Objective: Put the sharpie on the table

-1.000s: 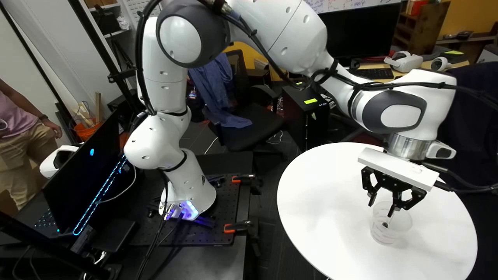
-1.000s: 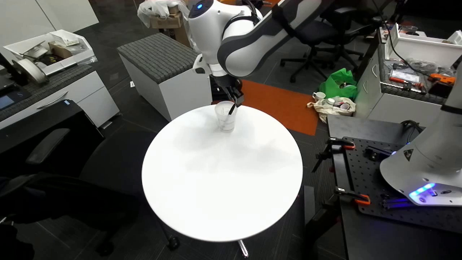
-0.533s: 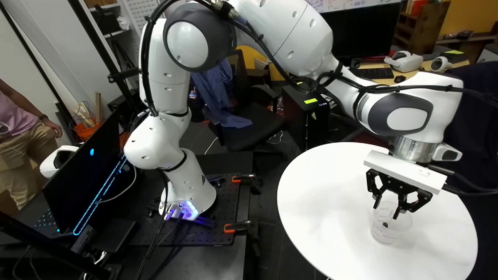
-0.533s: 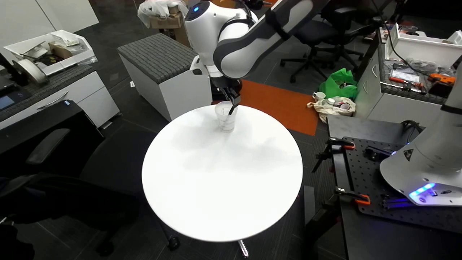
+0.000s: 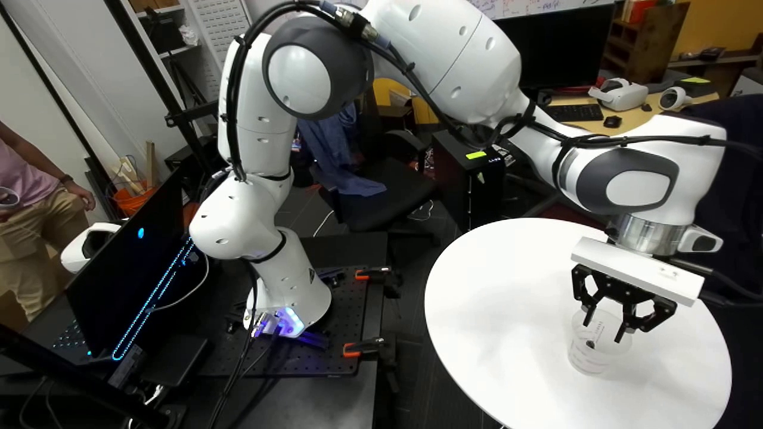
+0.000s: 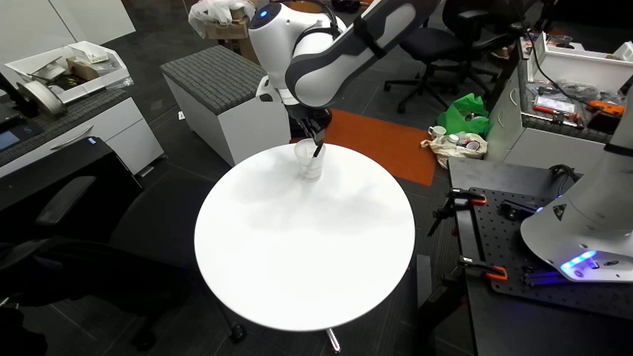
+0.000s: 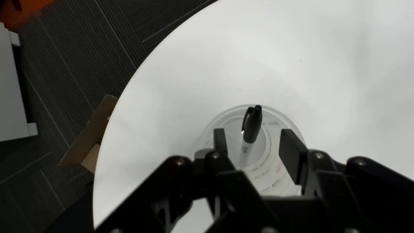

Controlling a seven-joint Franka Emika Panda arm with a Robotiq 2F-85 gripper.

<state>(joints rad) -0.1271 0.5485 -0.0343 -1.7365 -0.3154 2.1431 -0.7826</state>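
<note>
The sharpie has a black cap (image 7: 253, 124) and a pale body. It stands tilted in a clear cup (image 6: 310, 170); its cap (image 6: 318, 150) leans near the rim. In an exterior view a dark part of the sharpie (image 5: 591, 344) shows through the cup (image 5: 584, 360); the rest is hard to make out. The cup stands on the round white table (image 6: 301, 257), near its edge. My gripper (image 5: 603, 332) is open and empty, over the cup. In the wrist view the sharpie lies between the open fingers of the gripper (image 7: 254, 137), apparently touching neither.
The table edge curves close by the cup in the wrist view (image 7: 129, 85). A grey-topped cabinet (image 6: 217, 79) stands behind the table. A black chair (image 6: 153, 217) stands beside it. The robot's base desk (image 5: 310, 399) is across a gap.
My gripper has moved steadily, to the right and slightly down in an exterior view and a little to the left in an exterior view. The cup and sharpie have not moved. The gripper stays open.
</note>
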